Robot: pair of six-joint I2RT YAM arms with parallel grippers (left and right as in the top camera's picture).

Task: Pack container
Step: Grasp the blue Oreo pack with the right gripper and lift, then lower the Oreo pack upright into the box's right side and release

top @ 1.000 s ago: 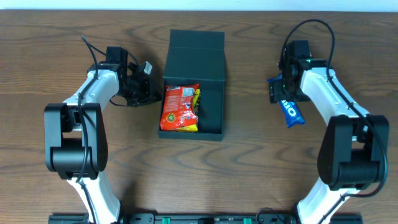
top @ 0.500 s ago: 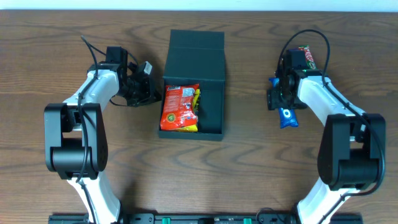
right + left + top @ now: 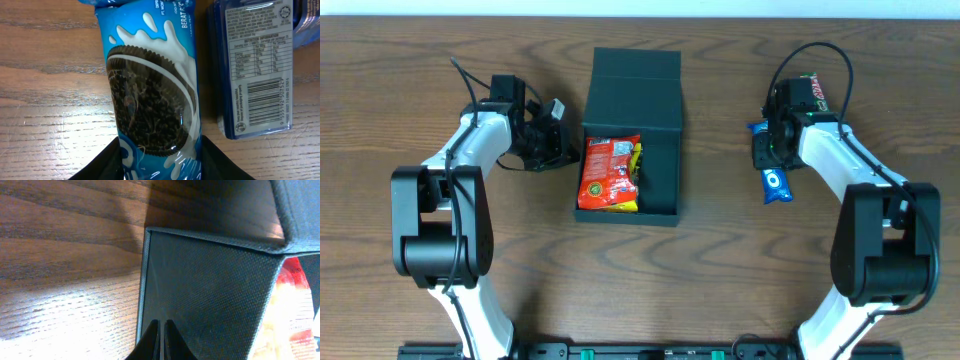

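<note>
The dark teal container (image 3: 660, 150) lies open mid-table with its flap lid (image 3: 636, 68) at the far end. A red snack packet (image 3: 609, 173) lies in its left half. My left gripper (image 3: 563, 150) is shut and empty beside the container's left wall; in the left wrist view its fingertips (image 3: 161, 330) rest by the dark wall (image 3: 210, 285). My right gripper (image 3: 772, 152) is closing on a blue Oreo packet (image 3: 775, 184) to the right of the container. In the right wrist view the Oreo packet (image 3: 150, 95) sits between the jaws (image 3: 160, 162).
A second blue packet (image 3: 252, 65) with a nutrition label lies on the wood beside the Oreo packet; it is hidden under the right arm overhead. A red and green packet (image 3: 813, 91) lies behind the right arm. The red packet's edge (image 3: 295, 305) shows in the left wrist view.
My right gripper has shifted slightly left with the Oreo packet, which now lies straighter. The red and green packet has come into view behind the arm. The left arm has not moved.
</note>
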